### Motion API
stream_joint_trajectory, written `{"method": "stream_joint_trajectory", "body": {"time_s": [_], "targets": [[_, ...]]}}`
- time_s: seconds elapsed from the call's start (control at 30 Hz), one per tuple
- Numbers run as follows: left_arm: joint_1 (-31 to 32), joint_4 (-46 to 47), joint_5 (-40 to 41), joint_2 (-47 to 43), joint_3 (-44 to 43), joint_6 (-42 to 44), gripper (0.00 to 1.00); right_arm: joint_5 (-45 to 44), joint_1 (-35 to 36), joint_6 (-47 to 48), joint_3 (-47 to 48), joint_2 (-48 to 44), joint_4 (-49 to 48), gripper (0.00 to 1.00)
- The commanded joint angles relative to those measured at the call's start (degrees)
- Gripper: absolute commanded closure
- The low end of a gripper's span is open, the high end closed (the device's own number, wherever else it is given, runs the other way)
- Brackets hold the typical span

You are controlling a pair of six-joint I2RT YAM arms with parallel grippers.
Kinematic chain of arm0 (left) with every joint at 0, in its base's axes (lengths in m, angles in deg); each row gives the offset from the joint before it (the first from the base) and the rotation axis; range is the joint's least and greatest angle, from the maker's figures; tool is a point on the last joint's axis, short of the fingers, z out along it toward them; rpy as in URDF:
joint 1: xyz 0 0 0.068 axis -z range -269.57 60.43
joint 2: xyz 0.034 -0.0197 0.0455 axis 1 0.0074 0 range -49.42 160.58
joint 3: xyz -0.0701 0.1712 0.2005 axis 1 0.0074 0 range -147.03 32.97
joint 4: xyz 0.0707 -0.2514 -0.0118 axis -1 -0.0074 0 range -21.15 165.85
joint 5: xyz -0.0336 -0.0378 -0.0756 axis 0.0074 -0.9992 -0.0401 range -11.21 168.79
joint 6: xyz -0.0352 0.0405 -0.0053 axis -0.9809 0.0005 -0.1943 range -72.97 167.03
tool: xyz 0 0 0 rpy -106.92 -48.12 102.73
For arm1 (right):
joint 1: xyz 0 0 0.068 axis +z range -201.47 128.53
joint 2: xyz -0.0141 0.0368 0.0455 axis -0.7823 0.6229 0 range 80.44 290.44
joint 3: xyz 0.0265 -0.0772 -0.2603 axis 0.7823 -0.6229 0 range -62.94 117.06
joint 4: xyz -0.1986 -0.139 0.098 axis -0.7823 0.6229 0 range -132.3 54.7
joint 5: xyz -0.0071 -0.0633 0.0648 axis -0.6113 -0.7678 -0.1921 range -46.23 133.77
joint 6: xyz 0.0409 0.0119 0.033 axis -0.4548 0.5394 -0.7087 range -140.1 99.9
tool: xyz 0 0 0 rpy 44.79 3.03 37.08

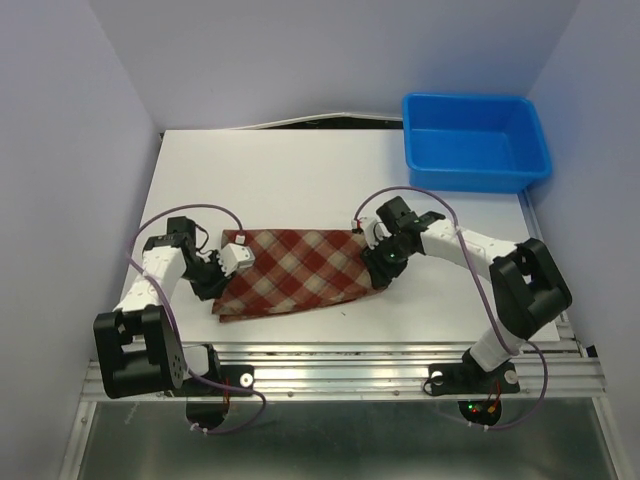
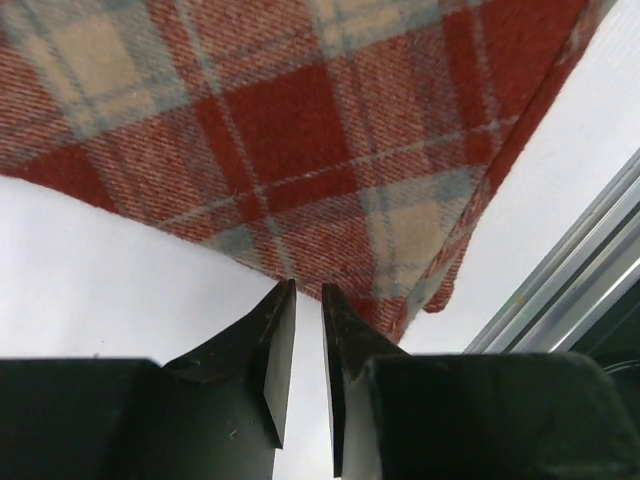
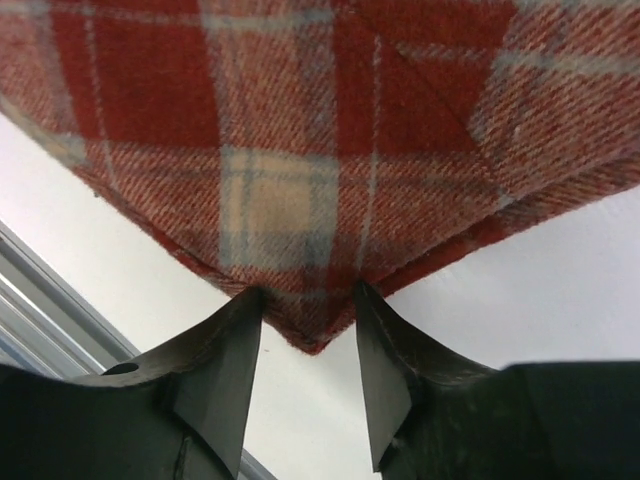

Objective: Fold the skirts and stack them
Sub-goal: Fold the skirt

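Surface: white counter (image 1: 285, 165) between pale walls; blue bin (image 1: 465, 177) at 1 o'clock, well apart from the cloth.
Item: skirt (image 1: 300, 270), red, dark-red and cream plaid, lying flat just toward 6 o'clock of centre, with layered edges showing at its 7 o'clock corner.
Handling: judged light, soft and limp. It would sag if lifted at one point. The woven nap looks grippy and it is not fragile.
Hold: best taken at the end corners, at 9 and 3 o'clock, pinching all layers together.
Left hand (image 2: 308, 290): at the 9 o'clock end, fingers a narrow slit apart, tips at the hem, nothing between them.
Right hand (image 3: 308, 290): at the 3 o'clock end, fingers spread, a corner poking between them, unclamped.
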Motion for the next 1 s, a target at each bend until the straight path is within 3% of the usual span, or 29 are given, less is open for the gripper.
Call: {"method": "stream_joint_trajectory", "body": {"time_s": [0.0, 0.17, 0.33, 0.53, 0.6, 0.67, 0.77, 0.97], "targets": [[0.74, 2.13, 3.89, 1.53, 2.28, -1.81, 0.75, -1.24, 0.07, 0.02, -1.85, 2.82, -0.78, 0.55], [1.27, 8.89, 5.12, 5.04, 1.24, -6.98, 0.84, -0.02, 0.68, 0.02, -2.2, 2.92, -0.17, 0.64], [2.5, 14.52, 5.48, 17.33, -6.22, -14.81, 0.91, 1.48, 4.72, 0.19, -2.12, 2.57, 1.67, 0.64], [5.31, 15.85, 4.25, 33.77, -26.51, -21.84, 0.93, 8.86, 10.78, -0.41, -1.94, -6.2, 0.99, 0.59], [5.31, 15.76, 3.63, 37.3, -36.18, -25.88, 0.85, 6.86, 10.79, -2.79, 0.07, -11.04, -0.51, 0.55], [5.31, 15.67, 2.32, 38.01, -43.46, -28.95, 0.76, 3.35, 9.3, -3.14, 4.01, -12.63, -0.96, 0.53], [5.14, 16.02, 0.04, 36.0, -47.63, -31.6, 0.69, 1.05, 4.75, -3.41, 7.89, -12.2, -1.48, 0.48], [5.23, 17.6, -1.56, 24.84, -38.01, -40.82, 0.68, -5.36, -1.33, -2.61, 13.97, -2.98, -1.22, 0.48]]}}
